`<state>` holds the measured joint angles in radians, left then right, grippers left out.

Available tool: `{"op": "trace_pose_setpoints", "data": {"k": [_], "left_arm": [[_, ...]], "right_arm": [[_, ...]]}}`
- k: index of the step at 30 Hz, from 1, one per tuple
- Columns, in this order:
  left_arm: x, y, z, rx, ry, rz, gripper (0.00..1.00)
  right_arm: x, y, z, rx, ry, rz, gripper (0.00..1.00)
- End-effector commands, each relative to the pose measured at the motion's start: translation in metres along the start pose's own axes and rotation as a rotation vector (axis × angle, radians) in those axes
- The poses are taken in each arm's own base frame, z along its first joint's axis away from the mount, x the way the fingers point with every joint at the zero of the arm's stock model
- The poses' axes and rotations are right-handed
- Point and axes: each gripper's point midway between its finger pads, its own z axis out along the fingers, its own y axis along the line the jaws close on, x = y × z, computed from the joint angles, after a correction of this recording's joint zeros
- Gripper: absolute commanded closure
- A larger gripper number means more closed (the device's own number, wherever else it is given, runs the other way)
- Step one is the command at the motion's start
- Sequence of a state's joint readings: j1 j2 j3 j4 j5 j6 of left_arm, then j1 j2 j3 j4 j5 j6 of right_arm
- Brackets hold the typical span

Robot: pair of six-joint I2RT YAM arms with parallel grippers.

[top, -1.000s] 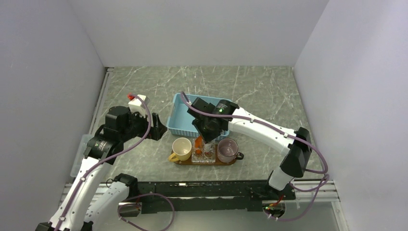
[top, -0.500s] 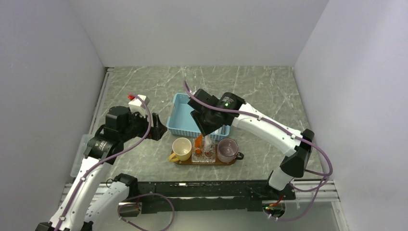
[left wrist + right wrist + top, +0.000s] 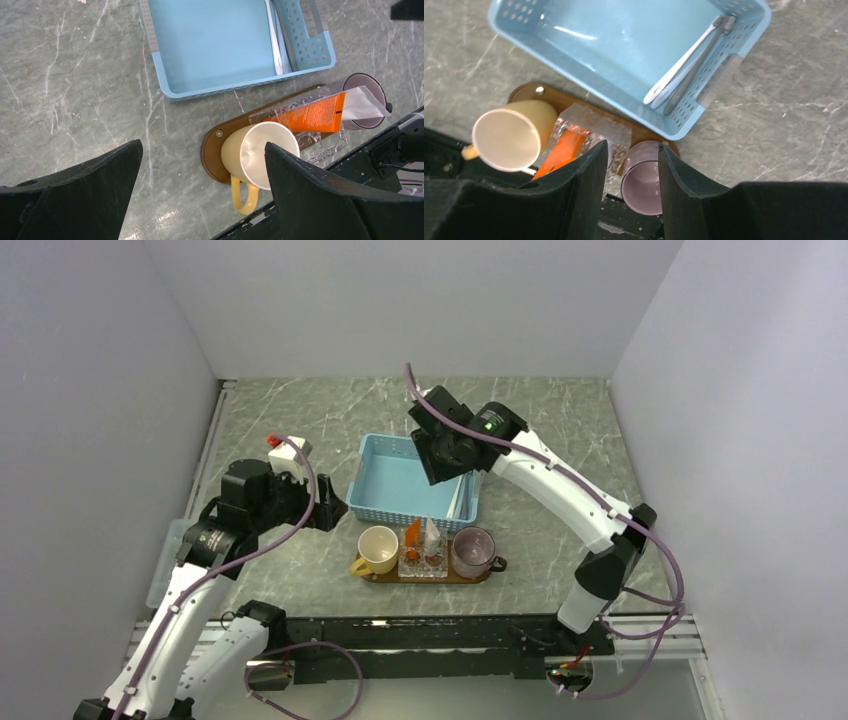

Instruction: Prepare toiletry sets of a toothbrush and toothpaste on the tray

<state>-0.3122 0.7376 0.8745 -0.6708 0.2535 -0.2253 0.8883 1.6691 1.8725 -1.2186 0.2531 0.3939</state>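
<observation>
**Right gripper over basket, brushes not yet fetched**

The blue basket (image 3: 395, 480) is taken as the landmark. Three toothbrushes (image 3: 681, 62) are seen inside it, side by side against its right wall, with the long axis along that wall and the heads toward the far end. The tray (image 3: 212, 150) lies just in front of the basket's near wall. On it, a yellow cup (image 3: 257, 152), a clear holder (image 3: 594, 125) and a purple cup (image 3: 641, 175) are lined up. An orange tube (image 3: 312, 112) and a white tube (image 3: 362, 100) are already propped in the holder.

The right gripper (image 3: 447, 455) is held above the basket's far right part, jaws parted and nothing between them. The left gripper (image 3: 332, 510) is parked off the basket's left side, spread wide and empty.

The brushes are judged nearer the right arm, below its fingers. In the right wrist view they run diagonally to the gap between the fingers, so a wrist turn is probably needed before descent. The wall beside them leaves little finger room.
</observation>
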Motion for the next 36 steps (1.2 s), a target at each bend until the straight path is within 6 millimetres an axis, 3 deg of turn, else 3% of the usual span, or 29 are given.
{"op": "trace_pose_setpoints", "data": {"k": [1, 15, 29, 36], "left_arm": [[-0.01, -0.001, 0.0, 0.002, -0.041, 0.026, 0.01], [-0.014, 0.005, 0.007, -0.019, -0.06, 0.036, 0.01], [-0.007, 0.004, 0.018, -0.015, -0.004, 0.039, 0.01], [-0.007, 0.0, 0.017, -0.011, -0.007, 0.053, 0.01]], "right_arm": [[-0.014, -0.02, 0.027, 0.049, -0.016, 0.029, 0.56], [-0.007, -0.064, 0.11, 0.193, 0.07, 0.146, 0.55], [0.033, -0.072, 0.187, 0.304, 0.206, 0.202, 0.52], [0.053, -0.075, 0.207, 0.283, 0.256, 0.256, 0.5]]}}
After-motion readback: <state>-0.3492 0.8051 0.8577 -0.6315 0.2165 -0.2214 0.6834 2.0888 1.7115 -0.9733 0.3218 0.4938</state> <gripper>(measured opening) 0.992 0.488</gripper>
